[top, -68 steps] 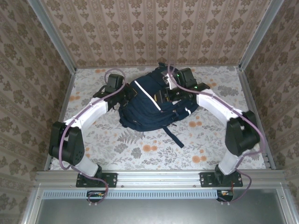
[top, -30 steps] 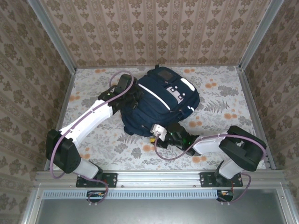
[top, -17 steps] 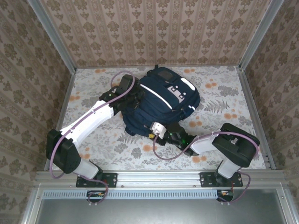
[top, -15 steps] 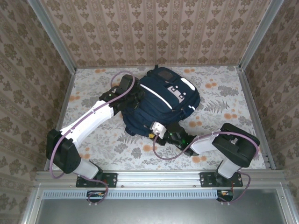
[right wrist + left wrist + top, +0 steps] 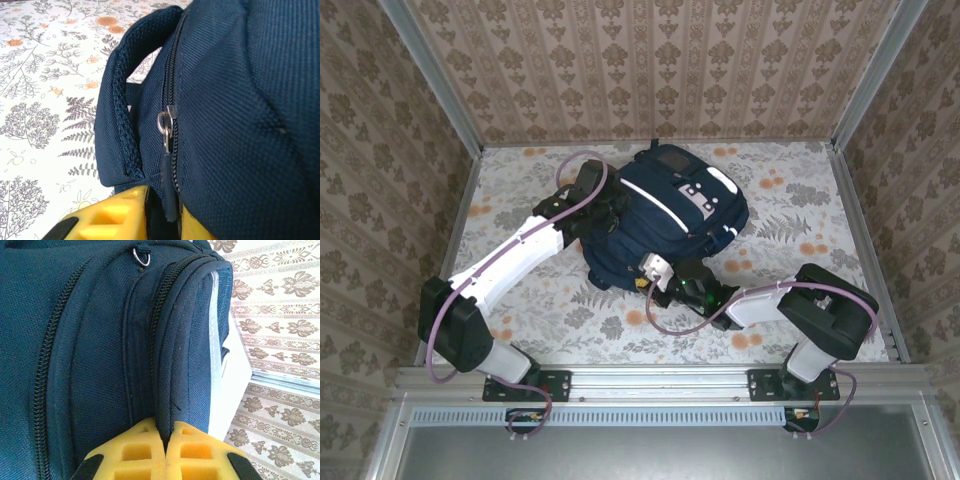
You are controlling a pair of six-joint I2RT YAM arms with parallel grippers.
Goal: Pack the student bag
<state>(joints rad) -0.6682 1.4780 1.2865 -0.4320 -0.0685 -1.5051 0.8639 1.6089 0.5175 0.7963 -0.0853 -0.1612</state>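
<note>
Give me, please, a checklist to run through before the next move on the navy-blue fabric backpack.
1. Check the left gripper is clamped on a seam of the navy-blue fabric backpack: ok.
2. Check the dark zipper pull lies between the fingers of the right gripper: ok.
3. Check the right gripper's hold on the pull is tight: not yet.
4. Check the backpack rests on the floral-patterned table: ok.
</note>
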